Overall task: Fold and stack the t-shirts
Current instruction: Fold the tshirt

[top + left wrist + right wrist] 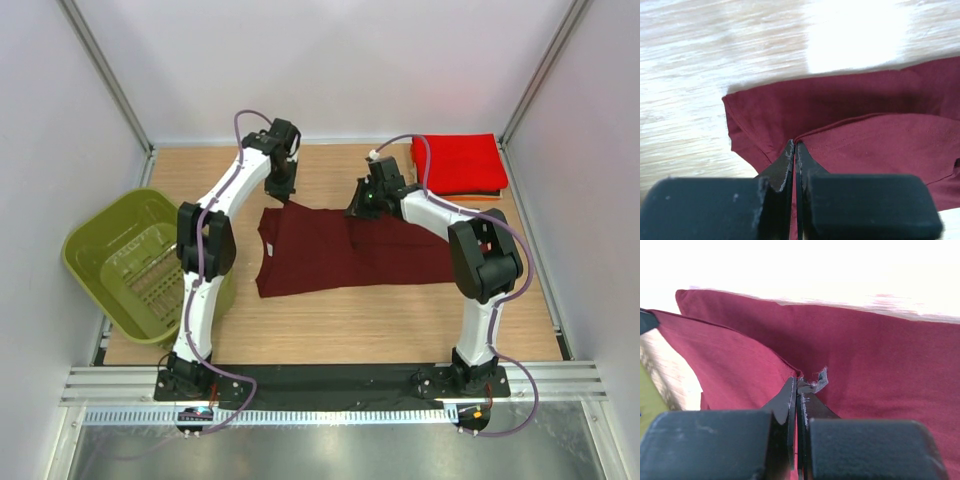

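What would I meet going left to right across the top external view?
olive-green basket → left gripper → right gripper → stack of folded t-shirts, bright red on top. The maroon t-shirt stretches across beneath both grippers, so it has no single place in the order.

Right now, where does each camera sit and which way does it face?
Top external: high behind the robot, facing down at the table; left arm and right arm show, over the maroon t-shirt.
Left wrist: on the left arm, facing along the left tool, shut on the shirt's edge.
Right wrist: likewise behind the right tool, shut on a fold.
Shared: all show the maroon t-shirt.
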